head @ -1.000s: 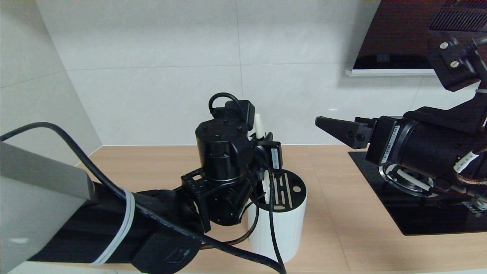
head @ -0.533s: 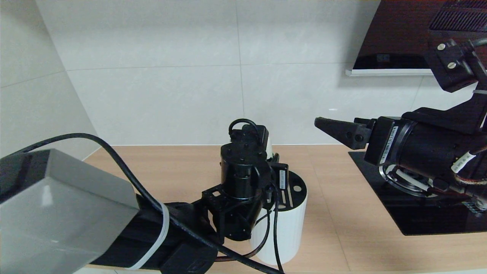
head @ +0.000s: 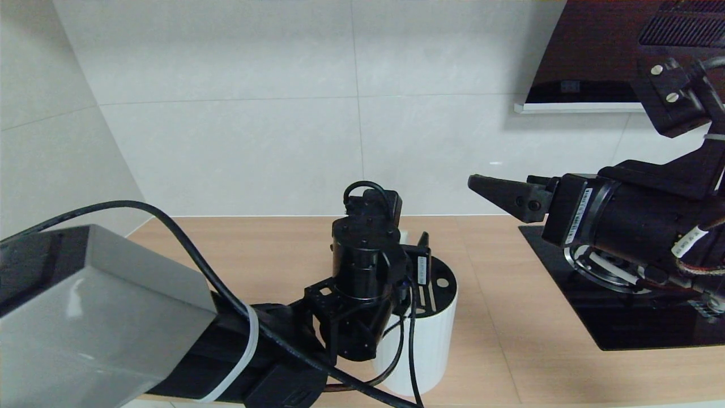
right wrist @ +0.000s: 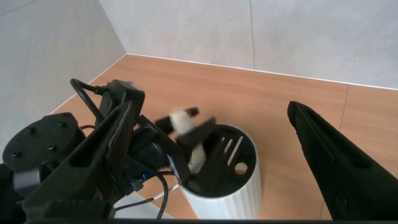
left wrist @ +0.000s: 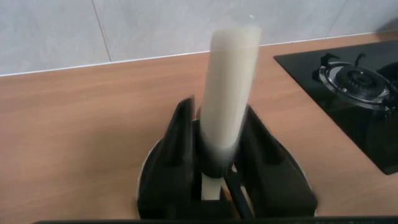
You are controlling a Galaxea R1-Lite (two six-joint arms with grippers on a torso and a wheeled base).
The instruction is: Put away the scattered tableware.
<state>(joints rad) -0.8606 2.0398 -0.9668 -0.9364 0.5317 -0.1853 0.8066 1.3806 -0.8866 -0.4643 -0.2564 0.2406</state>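
Left gripper [left wrist: 219, 158] releases the cream-handled utensil [left wrist: 229, 81] upright, its lower end at the black slotted lid of the white cylindrical holder [head: 433, 334] on the wood counter [head: 238, 249]; right gripper [head: 498, 192] hangs with fingers spread, near the cooktop [head: 623, 317].

Left hand [right wrist: 190, 135] releases cream handle [right wrist: 182, 120] at white holder [right wrist: 244, 194]

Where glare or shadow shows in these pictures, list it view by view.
Head view: a small glint on the wall tile, a soft shadow under the range hood, sheen on the black cooktop. Left wrist view: highlights on the burner ring; the cream handle in the left pincer is evenly lit. Right wrist view: flat light on the white holder.
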